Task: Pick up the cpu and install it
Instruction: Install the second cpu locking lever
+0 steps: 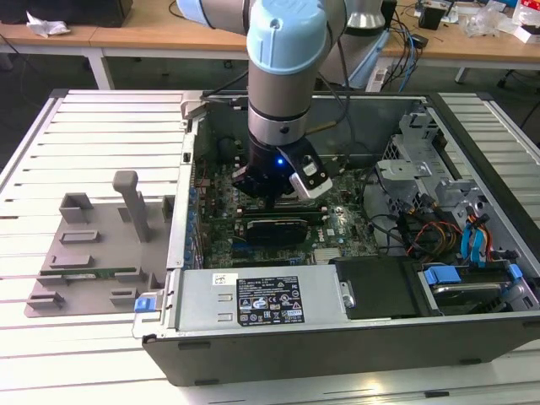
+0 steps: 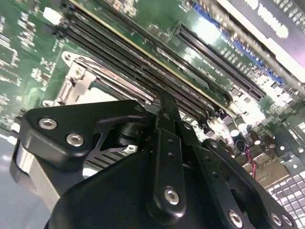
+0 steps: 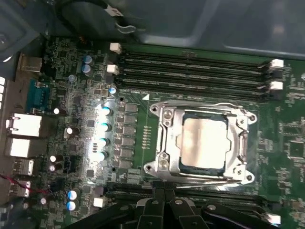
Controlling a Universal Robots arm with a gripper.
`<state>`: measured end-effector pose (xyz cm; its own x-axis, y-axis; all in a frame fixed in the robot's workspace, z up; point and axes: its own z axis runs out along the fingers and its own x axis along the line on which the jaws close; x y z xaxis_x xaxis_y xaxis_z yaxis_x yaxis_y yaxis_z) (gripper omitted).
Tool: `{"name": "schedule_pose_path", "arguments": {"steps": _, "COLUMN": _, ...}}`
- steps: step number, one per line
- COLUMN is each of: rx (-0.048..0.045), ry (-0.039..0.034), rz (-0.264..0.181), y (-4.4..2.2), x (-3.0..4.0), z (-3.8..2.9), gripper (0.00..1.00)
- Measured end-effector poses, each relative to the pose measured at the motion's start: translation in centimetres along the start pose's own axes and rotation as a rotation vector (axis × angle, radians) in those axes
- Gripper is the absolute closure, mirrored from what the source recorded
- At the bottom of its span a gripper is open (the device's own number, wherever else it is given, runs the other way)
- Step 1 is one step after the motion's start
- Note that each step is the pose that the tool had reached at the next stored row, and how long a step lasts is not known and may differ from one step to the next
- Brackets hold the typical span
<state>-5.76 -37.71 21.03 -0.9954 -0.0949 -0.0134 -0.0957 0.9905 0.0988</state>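
Your first wrist view shows the cpu (image 3: 204, 142) seated in the socket frame (image 3: 202, 143) on the motherboard (image 3: 76, 71), memory slots (image 3: 190, 67) beside it. The end effector (image 3: 164, 198) hangs just above the frame's edge, its fingers together and empty. In your exterior view the arm (image 1: 285, 76) stands inside the case (image 1: 337, 333), at 12 o'clock from the power supply (image 1: 253, 299), hiding the socket.

Wooden desks (image 1: 169, 34) behind slatted table (image 1: 101, 126)
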Motion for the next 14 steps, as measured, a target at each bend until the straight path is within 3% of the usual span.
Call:
{"name": "schedule_pose_path", "arguments": {"steps": 9, "rx": -0.009, "ry": -0.0008, "rz": 0.0, "y": 0.62, "x": 1.18, "z": 0.63, "gripper": 0.89}}
{"name": "schedule_pose_path", "arguments": {"steps": 11, "rx": -0.0161, "ry": -0.0013, "rz": -0.001, "y": 0.85, "x": 1.16, "z": 0.75, "gripper": 0.89}}
{"name": "schedule_pose_path", "arguments": {"steps": 12, "rx": -0.0242, "ry": -0.0032, "rz": -0.004, "y": 1.02, "x": 1.12, "z": 0.9, "gripper": 0.89}}
{"name": "schedule_pose_path", "arguments": {"steps": 14, "rx": -0.0152, "ry": -0.003, "rz": -0.006, "y": 1.18, "x": 1.11, "z": -0.92, "gripper": 0.89}}
